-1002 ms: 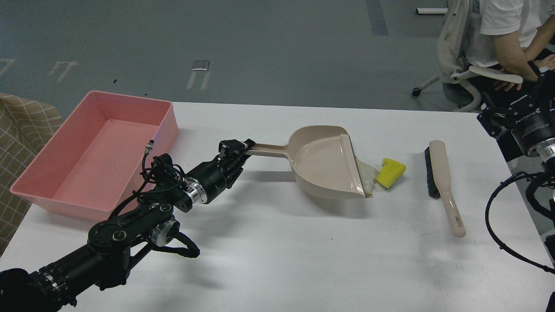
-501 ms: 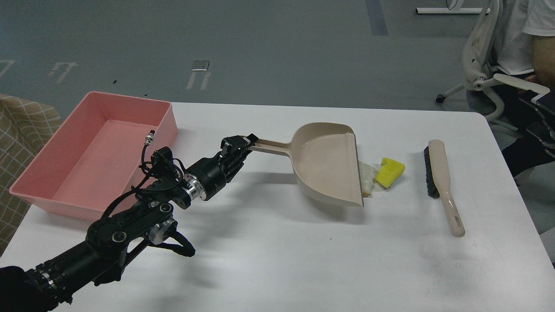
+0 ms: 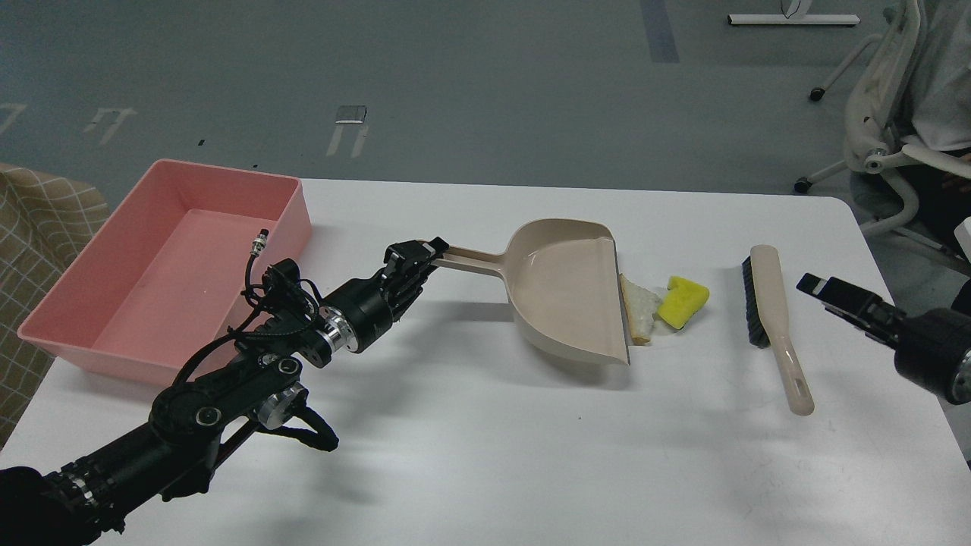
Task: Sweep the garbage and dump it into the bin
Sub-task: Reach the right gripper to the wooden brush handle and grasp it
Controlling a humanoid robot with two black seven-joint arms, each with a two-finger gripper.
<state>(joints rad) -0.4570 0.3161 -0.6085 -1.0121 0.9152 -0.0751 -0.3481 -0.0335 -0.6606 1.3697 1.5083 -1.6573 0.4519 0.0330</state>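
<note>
My left gripper (image 3: 426, 254) is shut on the end of the handle of the beige dustpan (image 3: 565, 296), which rests on the white table with its open lip facing right. The pale bread-like slice (image 3: 639, 307) lies against that lip, and the yellow sponge chunk (image 3: 683, 302) lies just right of the slice. The pink bin (image 3: 163, 269) stands at the table's far left, with nothing in it. My right gripper (image 3: 819, 290) comes in from the right edge, a little right of the brush; its fingers cannot be told apart.
A beige hand brush (image 3: 772, 318) with black bristles lies right of the sponge, handle toward me. A person on a white office chair (image 3: 895, 144) is at the far right beyond the table. A checked cloth (image 3: 38, 220) lies left of the bin.
The dustpan has pulled back slightly left, uncovering more of the slice. My right arm left view, then came back in low over the table near the brush. The chair rolled away to the right.
</note>
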